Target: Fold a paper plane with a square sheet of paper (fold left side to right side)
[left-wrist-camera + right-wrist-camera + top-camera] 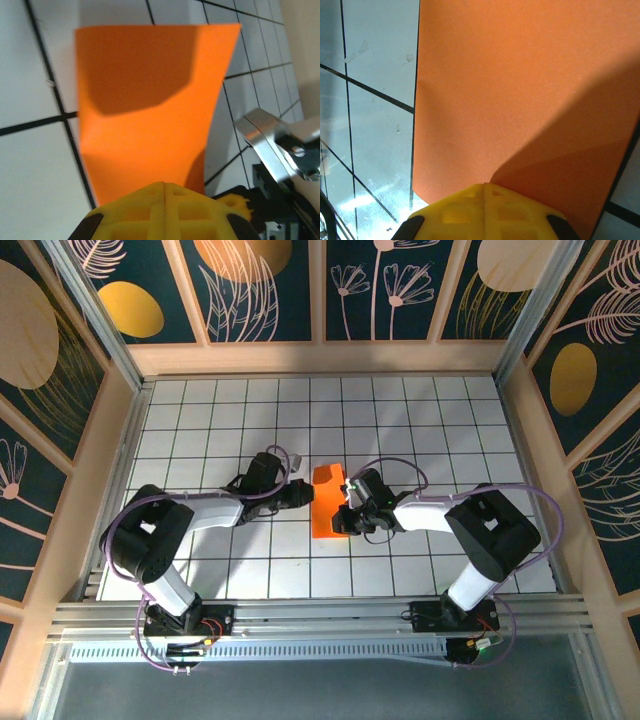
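**Desk:** Where is the paper?

**Me:** The square sheet of paper [326,510] sits on the white tiled tabletop [200,420], beyond the middle of the front rail [320,612]. From above I see it as a narrow orange strip running away from the rail, so it is doubled over. The end farthest from the rail is mostly in shadow and looks lifted, not flat.

**Desk:** Left side?

**Me:** The left gripper [305,492] is above the strip's left edge, towards the end far from the rail. On my left wrist feed the yellow fingers [140,205] are pressed together with no gap. The orange passes under them, so I read that as an empty grip above the sheet. The paper bows up there and throws a shadow on itself.

**Desk:** Right side?

**Me:** The right gripper [345,517] is at the right edge, nearer the rail than the left one. Its fingers [510,210] are also tight together, clamped on the sheet. A second, darker layer of orange shows under the top one beside them.

**Desk:** Any crease?

**Me:** I can't tell how sharp it is.
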### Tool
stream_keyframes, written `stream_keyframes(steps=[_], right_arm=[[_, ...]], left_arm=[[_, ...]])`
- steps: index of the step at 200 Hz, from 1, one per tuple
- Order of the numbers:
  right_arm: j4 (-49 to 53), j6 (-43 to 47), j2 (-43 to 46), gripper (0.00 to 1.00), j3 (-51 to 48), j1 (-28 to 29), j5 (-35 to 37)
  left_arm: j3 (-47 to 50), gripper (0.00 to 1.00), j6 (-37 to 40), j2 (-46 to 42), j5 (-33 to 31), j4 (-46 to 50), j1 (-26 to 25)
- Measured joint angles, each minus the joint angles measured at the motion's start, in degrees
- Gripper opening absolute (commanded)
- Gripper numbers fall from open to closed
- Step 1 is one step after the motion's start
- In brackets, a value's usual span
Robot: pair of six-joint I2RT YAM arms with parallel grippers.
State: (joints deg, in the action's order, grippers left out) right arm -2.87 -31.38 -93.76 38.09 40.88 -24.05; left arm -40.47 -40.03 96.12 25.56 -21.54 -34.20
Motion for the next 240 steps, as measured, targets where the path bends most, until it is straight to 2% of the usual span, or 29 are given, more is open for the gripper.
stream_keyframes(steps=[41, 114, 240], right_arm=[[0.0, 0.0, 0.0, 0.00, 0.0, 0.0, 0.0], [0.0, 0.0, 0.0, 0.00, 0.0, 0.0, 0.0], [0.0, 1.0, -0.1, 0.00, 0.0, 0.0, 0.0]], left_arm=[[-4.5, 0.03, -0.3, 6.7, -0.1, -1.2, -0.3], [-8.2, 0.04, -0.1, 12.0, -2.7, -1.2, -0.3], [-9.4, 0.04, -2.2, 14.8, -3.5, -2.3, 1.7]])
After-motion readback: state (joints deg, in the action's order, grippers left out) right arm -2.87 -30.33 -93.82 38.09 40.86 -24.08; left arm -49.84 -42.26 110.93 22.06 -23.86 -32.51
